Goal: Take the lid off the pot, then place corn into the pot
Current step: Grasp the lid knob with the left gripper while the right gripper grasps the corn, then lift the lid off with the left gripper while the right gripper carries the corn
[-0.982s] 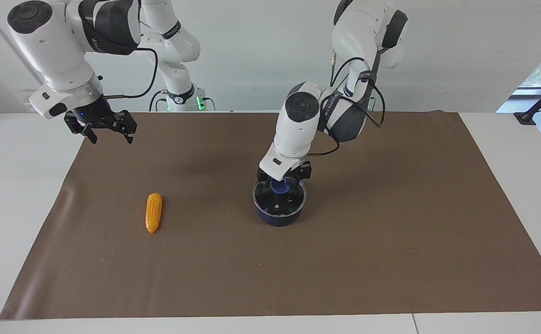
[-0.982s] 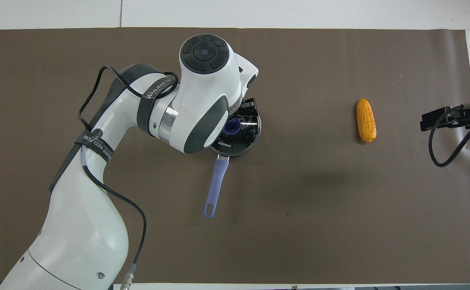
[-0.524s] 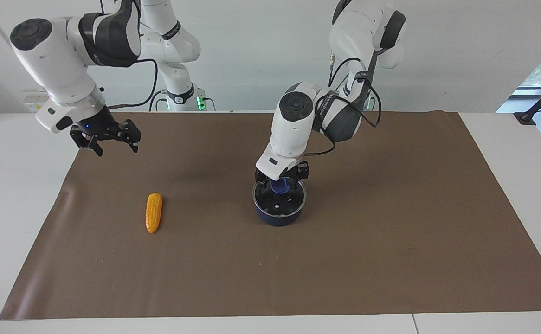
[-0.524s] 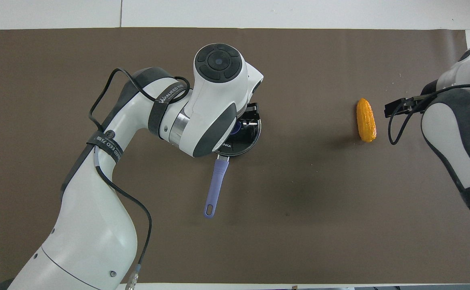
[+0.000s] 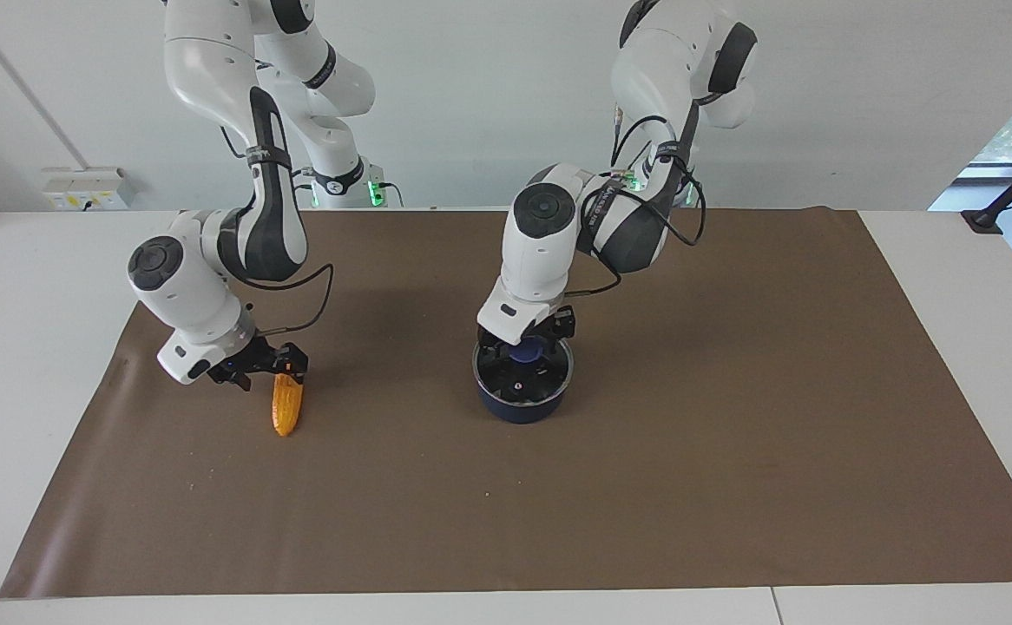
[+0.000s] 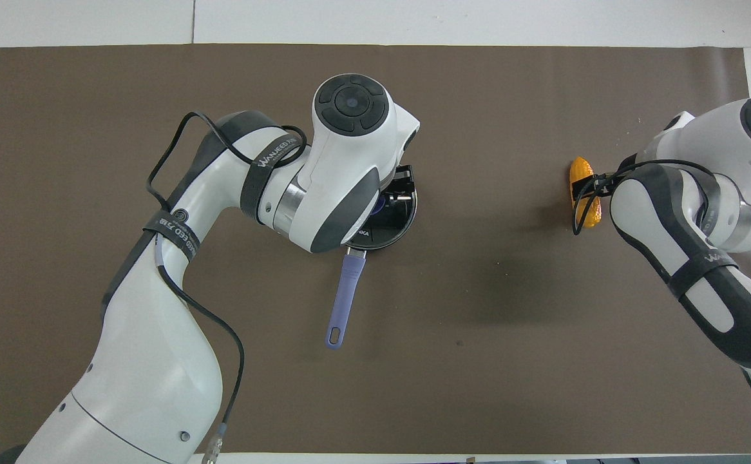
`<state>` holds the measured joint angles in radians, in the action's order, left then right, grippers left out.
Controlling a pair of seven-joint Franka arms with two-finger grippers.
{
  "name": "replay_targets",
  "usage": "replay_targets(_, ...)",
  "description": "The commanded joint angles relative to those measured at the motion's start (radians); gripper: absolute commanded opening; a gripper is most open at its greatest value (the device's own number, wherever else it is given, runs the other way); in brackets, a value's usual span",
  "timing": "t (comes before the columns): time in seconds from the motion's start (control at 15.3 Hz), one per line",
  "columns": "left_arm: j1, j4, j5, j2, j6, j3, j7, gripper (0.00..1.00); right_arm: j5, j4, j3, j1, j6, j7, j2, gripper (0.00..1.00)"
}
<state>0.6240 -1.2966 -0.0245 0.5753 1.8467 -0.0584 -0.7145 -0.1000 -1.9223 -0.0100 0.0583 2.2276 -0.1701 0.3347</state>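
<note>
Handle (image 6: 344,293) of the pot (image 5: 522,402), long and pale blue, points toward the robots and sticks out above the brown mat (image 5: 732,451) that covers the table (image 5: 29,286). Pot body, dark navy, stands near the middle of the mat, with the lid (image 5: 523,379) seated level on its rim. Left gripper (image 5: 527,342) is down on the lid, its fingers on either side of the blue knob (image 5: 523,351); whether they actually pinch the knob cannot be told, since the wrist hides them in the overhead view and the facing view shows only the finger tips beside the knob.

Corn (image 5: 287,404) lies on the mat toward the right arm's end of the table, well apart from the pot and about level with it, its long axis running roughly away from the robots. Right gripper (image 5: 265,369) is low over the middle of the corn, fingers spread apart. The cob rests on the mat and is not lifted.
</note>
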Motion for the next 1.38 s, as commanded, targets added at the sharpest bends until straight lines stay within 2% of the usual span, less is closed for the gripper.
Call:
replay_targets(0.0,0.020,-0.024,0.017,-0.014,0.014,0.014,-0.025,0.91,-0.027,-0.007,-0.005,0.000,0.041,-0.012,0.010,0.97)
replay_targets(0.13,0.020,-0.024,0.015,-0.014,0.013,0.014,-0.026,0.83,-0.027,-0.009,-0.005,-0.008,0.058,-0.003,0.027,0.92)
replay_targets(0.33,0.020,-0.024,0.015,-0.015,0.009,0.014,-0.026,0.58,-0.027,-0.009,-0.005,-0.017,0.076,-0.003,0.038,0.89)
replay_targets(0.46,0.022,-0.024,0.015,-0.015,0.009,0.014,-0.026,0.53,-0.027,-0.009,-0.005,-0.020,0.089,-0.003,0.044,0.86)
replay_targets(0.52,0.020,-0.024,0.015,-0.015,0.008,0.014,-0.026,0.46,-0.027,-0.009,-0.005,-0.021,0.086,-0.003,0.044,0.76)
replay_targets(0.65,0.020,-0.024,0.015,-0.015,0.006,0.014,-0.026,0.32,-0.026,-0.009,-0.007,-0.023,0.078,-0.003,0.044,0.49)
replay_targets(0.85,0.010,-0.015,0.003,-0.038,-0.012,0.014,-0.025,0.29,-0.026,-0.007,-0.008,-0.032,0.066,-0.003,0.043,0.00)
replay_targets(1.05,-0.010,-0.007,-0.021,-0.092,-0.085,0.022,-0.022,0.25,-0.018,0.034,-0.010,-0.034,0.000,-0.003,0.044,0.00)
replay_targets(1.18,-0.024,-0.001,-0.023,-0.112,-0.128,0.023,-0.022,0.22,-0.023,0.156,-0.010,-0.078,-0.127,0.018,0.058,0.00)
replay_targets(1.31,-0.099,-0.003,-0.025,-0.156,-0.161,0.022,-0.013,0.21,-0.020,0.312,-0.010,-0.116,-0.289,0.114,0.093,0.00)
